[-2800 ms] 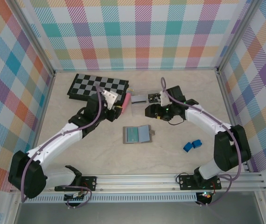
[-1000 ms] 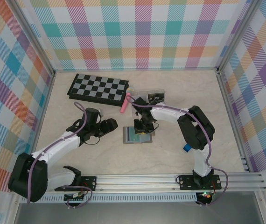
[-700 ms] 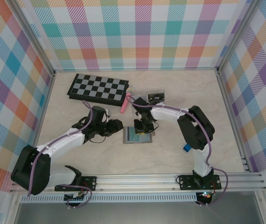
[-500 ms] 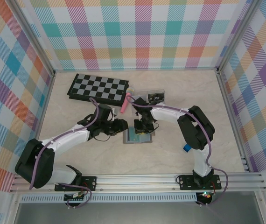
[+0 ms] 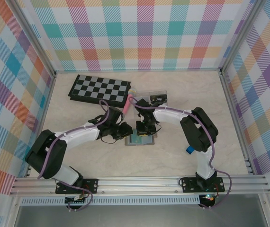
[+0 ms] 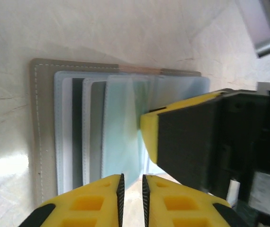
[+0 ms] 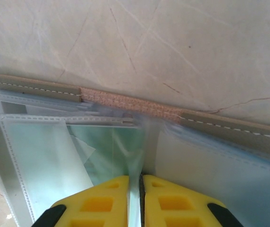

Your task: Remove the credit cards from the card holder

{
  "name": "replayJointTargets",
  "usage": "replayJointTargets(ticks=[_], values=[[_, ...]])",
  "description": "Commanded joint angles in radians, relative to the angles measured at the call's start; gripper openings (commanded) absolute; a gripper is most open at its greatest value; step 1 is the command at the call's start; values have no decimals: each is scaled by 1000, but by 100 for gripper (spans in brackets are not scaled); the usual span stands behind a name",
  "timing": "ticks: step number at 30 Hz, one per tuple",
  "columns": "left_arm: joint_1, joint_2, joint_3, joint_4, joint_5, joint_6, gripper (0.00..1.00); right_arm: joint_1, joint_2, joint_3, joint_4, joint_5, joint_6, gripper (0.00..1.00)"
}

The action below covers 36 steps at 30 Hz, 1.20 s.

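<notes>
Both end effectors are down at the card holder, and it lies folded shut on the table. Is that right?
Not quite. The card holder lies open, not folded shut: the left wrist view shows its clear sleeves spread flat. The rest holds: the left end effector and the right end effector are both down at it.

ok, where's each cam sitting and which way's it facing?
Top: above and behind the bases, looking down on the table; both arms, left gripper and right gripper at the holder.
Left wrist: on the left arm, facing the holder's sleeves; own fingertips at bottom.
Right wrist: on the right arm, facing the holder's spine; own fingertips at bottom.
Shared: all three see the holder.
</notes>
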Motion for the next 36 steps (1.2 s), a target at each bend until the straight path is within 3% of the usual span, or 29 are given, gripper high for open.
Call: replayJointTargets(ticks=[1,7,17,36], values=[[-13,25,24,-18,-21,-23,16,7,38,-42,6,17,13,14],[-15,36,51,-64,-45,10,14,6,36,-44,14,4,12,14],[-21,79,57,-60,-37,1,22,7,36,-47,16,4,12,13],[-22,136,49,-10,28,-4,23,6,34,-54,23,-4,14,13]])
